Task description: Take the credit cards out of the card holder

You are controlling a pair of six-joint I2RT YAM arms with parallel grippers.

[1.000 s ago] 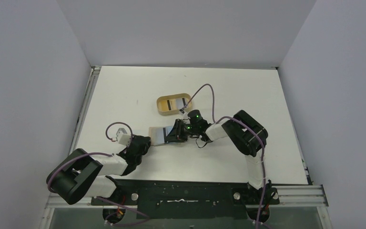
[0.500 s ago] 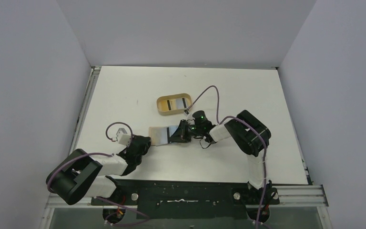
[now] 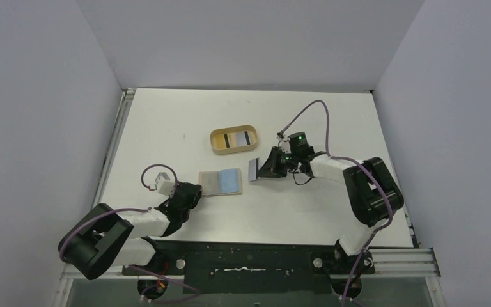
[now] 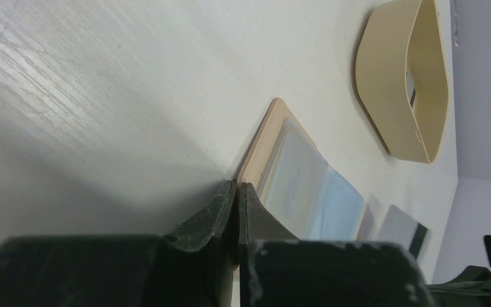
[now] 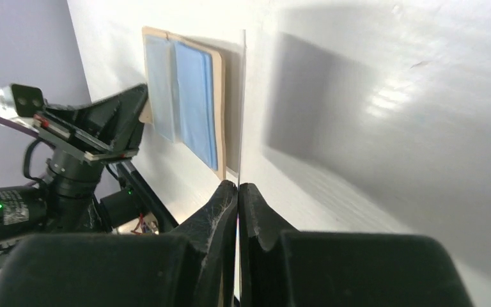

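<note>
R end effector (image 3: 261, 171) shut on card (image 3: 254, 169), just beside wallet (image 3: 220, 182) at its 3 o'clock. L end effector (image 4: 237, 187) shut, tips at wallet's 8 o'clock edge.

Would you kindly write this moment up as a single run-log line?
left fingers: shut on card holder edge | right fingers: shut on credit card, apart from holder | tray: two cards inside

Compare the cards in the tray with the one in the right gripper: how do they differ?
The tray cards lie flat inside the tray. The held card is pinched in the shut right gripper and held up beside the card holder. One tray card is yellow and the other grey, each with a dark stripe, while the held card looks grey with a dark stripe too. All are thin rectangles, out of the open card holder.
</note>
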